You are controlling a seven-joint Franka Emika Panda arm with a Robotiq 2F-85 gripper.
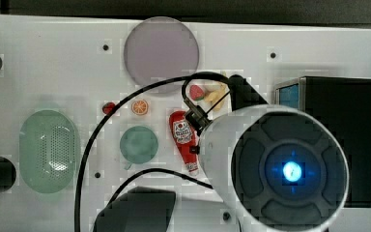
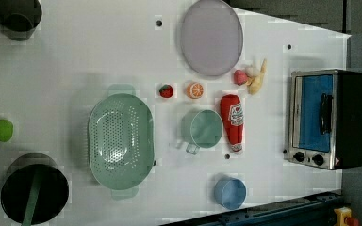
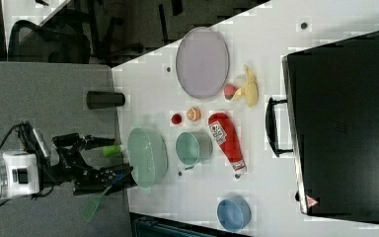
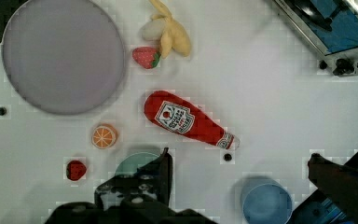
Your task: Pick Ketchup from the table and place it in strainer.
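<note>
The Ketchup (image 4: 186,119) is a red bottle with a white printed label, lying on its side on the white table (image 2: 75,56). It shows as the Ketchup (image 2: 233,122) in the left view, right of a pale green cup, and also as the Ketchup (image 1: 182,137) and Ketchup (image 3: 225,138). The pale mint strainer (image 2: 120,141) stands empty beyond the cup on the left view's left, seen too as the strainer (image 1: 48,150) and strainer (image 3: 148,155). My gripper (image 4: 238,158) hangs open well above the table with nothing between its fingers. It appears as the gripper (image 3: 122,159) on the right view's left.
The pale green handled cup (image 2: 202,128) sits between bottle and strainer. An orange slice (image 2: 194,90), strawberry pieces (image 2: 166,91), a banana (image 2: 257,77) and a mauve plate (image 2: 211,37) lie near. A toaster oven (image 2: 327,117) stands beside the bottle. A blue bowl (image 2: 229,192) sits by the table edge.
</note>
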